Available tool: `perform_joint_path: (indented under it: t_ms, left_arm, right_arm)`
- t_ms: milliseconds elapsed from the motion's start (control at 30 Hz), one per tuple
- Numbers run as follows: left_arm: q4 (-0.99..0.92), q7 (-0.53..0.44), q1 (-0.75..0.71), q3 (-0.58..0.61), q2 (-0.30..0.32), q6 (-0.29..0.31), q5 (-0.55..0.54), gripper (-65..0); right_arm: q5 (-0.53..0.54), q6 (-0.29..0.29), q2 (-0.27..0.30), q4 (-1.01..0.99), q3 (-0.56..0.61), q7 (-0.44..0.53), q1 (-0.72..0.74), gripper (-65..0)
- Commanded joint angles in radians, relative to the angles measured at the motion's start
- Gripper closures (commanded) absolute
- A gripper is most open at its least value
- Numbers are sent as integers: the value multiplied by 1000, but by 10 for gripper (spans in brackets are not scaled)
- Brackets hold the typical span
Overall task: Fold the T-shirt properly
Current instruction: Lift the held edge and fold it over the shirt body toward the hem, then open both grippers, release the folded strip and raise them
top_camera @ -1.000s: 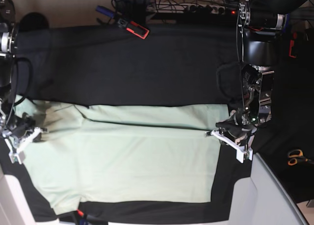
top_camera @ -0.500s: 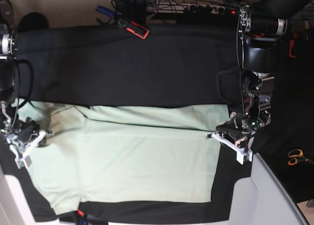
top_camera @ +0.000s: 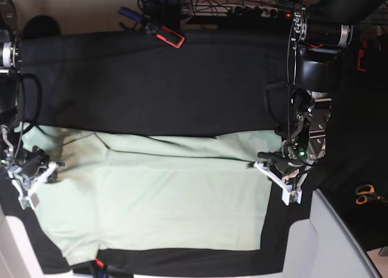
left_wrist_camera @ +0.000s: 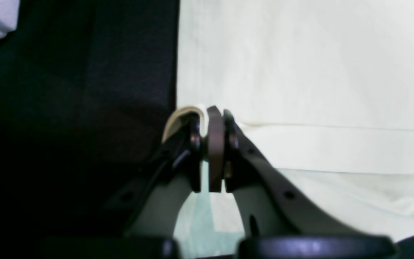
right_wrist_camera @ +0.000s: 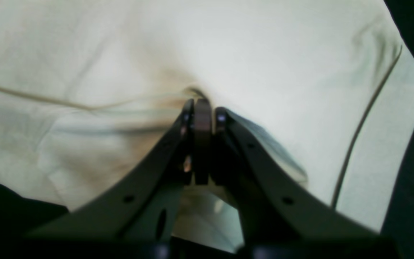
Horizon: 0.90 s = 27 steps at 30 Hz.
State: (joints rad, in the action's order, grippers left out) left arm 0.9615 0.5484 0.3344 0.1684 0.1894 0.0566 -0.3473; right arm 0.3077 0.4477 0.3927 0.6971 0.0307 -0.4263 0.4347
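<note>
left tool (left_wrist_camera: 210, 144) | closed, pointing down-inward ; right tool (right_wrist_camera: 205, 140) | closed, angled inward ; arms | well apart

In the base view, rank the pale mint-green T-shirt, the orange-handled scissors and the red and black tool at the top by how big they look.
1. Pale mint-green cotton T-shirt
2. Red and black tool, orange-handled scissors: too alike to rank

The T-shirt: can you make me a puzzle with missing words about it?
The T-shirt lies on a ____ cloth.
The left tool is shut on the shirt's ____.
The scissors have ____ handles.
The number of robot arms at the shirt is ____.

Missing words: black; fabric; orange; two.
</note>
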Motion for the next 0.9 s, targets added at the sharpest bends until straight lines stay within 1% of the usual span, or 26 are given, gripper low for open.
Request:
perform_joint_path:
  t_ms: [0, 100, 333, 367, 400, 467, 533, 567, 667, 733, 767, 800, 867]
  left_arm:
    - [17, -26, 27, -3, 8, 1, 0, 0]
    - [18, -26, 27, -3, 8, 48, 0, 0]
    - [23, -26, 27, -3, 6, 50, 3, 0]
    - [24, -27, 27, -5, 6, 50, 3, -13]
    - [26, -27, 27, -11, 6, 50, 3, -60]
    - [26, -27, 29, -14, 8, 50, 3, -193]
    - [26, -37, 29, -16, 12, 50, 3, -319]
    - [27, -57, 29, -16, 14, 50, 3, -375]
    - [27, -93, 29, -17, 15, 50, 1, -479]
    - [29, -113, 29, -17, 15, 50, 1, -531]
    - [35, -120, 29, -17, 15, 50, 1, -546]
    - [52, -121, 25, -17, 15, 50, 1, -554]
    - [99, -116, 12, -17, 15, 50, 0, -554]
  right_arm:
    - [11, 4, 15, 14, -2, 28, 31, 0]
    - [11, 4, 15, 14, -2, 28, 31, 0]
    - [12, 4, 13, 14, -8, 36, 31, -3]
    - [12, 3, 4, 14, -8, 50, 31, -3]
    - [12, 1, 1, 14, -10, 70, 31, -3]
    - [12, 1, -1, 14, -10, 97, 31, -12]
    - [12, 1, -2, 14, -12, 120, 31, -67]
    - [15, 1, -2, 14, -12, 139, 29, -119]
    - [17, 0, -4, 14, -25, 189, 26, -287]
    - [17, 0, -5, 20, -82, 195, 17, -406]
    - [17, 0, -7, 29, -117, 197, 6, -457]
    - [17, 0, -13, 48, -159, 197, -4, -488]
    - [17, 4, -27, 101, -234, 195, -40, -493]
